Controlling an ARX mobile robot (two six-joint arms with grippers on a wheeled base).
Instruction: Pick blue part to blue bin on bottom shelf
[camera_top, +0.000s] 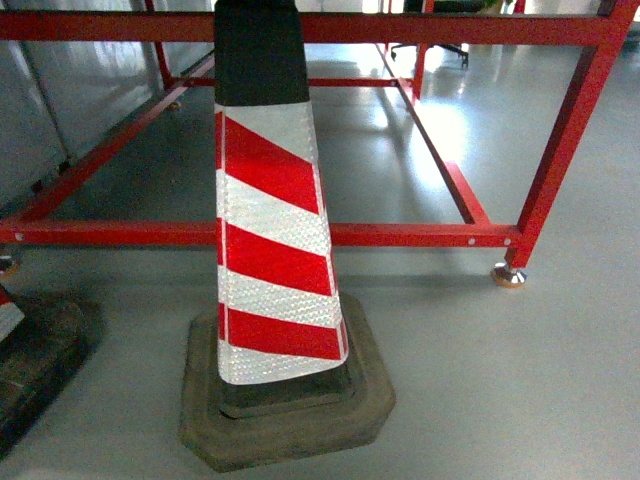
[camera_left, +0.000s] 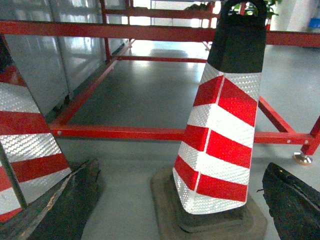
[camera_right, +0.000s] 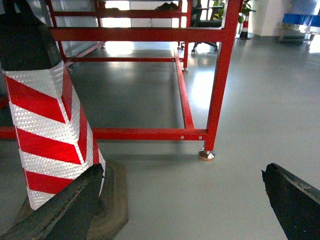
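The blue part, the blue bin and the bottom shelf cannot be made out close by. Far off at the top right of the right wrist view, something blue rests on a low steel rack, too small to identify. My left gripper is open, its dark fingers spread wide with nothing held; a striped cone stands on the floor beyond them. My right gripper is open too, with bare grey floor between its fingers. Neither gripper shows in the head view.
A red-and-white traffic cone on a dark rubber base stands directly ahead. A second cone is at the left. Behind them runs a red tube frame with a footed leg. Grey floor lies to the right.
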